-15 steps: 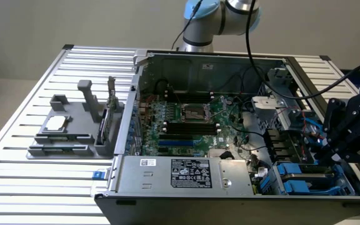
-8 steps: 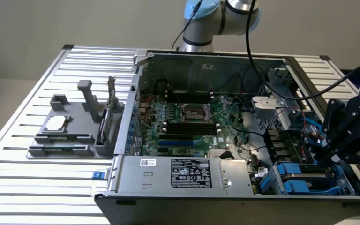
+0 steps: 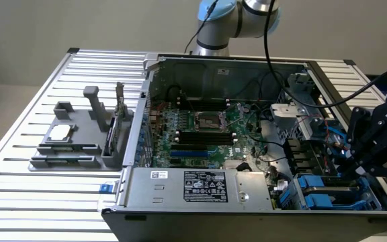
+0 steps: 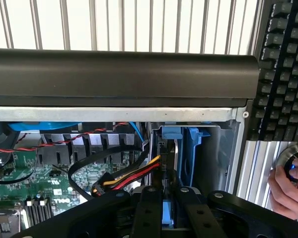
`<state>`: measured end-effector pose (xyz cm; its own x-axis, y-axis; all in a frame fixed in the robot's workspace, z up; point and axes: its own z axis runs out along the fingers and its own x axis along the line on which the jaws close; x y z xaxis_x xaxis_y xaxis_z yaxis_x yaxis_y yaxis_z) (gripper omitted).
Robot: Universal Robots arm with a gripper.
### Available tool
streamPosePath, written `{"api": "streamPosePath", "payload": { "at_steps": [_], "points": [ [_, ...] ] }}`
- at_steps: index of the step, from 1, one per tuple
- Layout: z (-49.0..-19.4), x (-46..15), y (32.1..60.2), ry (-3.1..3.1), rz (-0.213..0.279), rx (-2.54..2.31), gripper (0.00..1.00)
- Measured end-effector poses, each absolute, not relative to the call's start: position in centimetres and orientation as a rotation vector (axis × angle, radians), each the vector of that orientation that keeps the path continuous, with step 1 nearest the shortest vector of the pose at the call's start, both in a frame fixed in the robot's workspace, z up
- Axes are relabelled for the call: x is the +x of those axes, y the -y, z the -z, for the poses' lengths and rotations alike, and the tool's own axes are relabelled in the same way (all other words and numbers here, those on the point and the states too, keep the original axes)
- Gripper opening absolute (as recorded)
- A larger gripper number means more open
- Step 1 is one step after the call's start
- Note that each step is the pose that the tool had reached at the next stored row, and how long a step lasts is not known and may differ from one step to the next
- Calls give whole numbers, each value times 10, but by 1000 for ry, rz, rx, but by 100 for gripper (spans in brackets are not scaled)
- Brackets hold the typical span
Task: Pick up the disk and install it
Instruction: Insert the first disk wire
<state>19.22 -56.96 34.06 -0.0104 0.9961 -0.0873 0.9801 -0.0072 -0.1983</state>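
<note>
Hovering low over the corner of the open computer case (image 3: 146, 101) at the exterior view's right, the tool (image 3: 352, 173) reaches down into the drive bay (image 3: 328, 194). From the wrist, the tool (image 4: 170, 191) looks closed, its two black fingers (image 4: 150, 208) pinching the blue-framed disk (image 4: 171, 148) between them. The disk stands on edge, lined up inside the grey bay (image 4: 213, 148), beside a bundle of red and yellow cables (image 4: 134, 173). So the pick-up looks done and the disk is in its slot. Whether it is pushed fully home I can't tell, and the grip isn't released. The case sits on a slatted surface (image 3: 46, 201).
</note>
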Motion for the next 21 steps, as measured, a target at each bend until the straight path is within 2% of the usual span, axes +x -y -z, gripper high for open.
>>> {"api": "streamPosePath", "payload": {
  "at_steps": [21],
  "points": [
    [-339,191,570,2149,-315,-2156,16]
  ]
}}
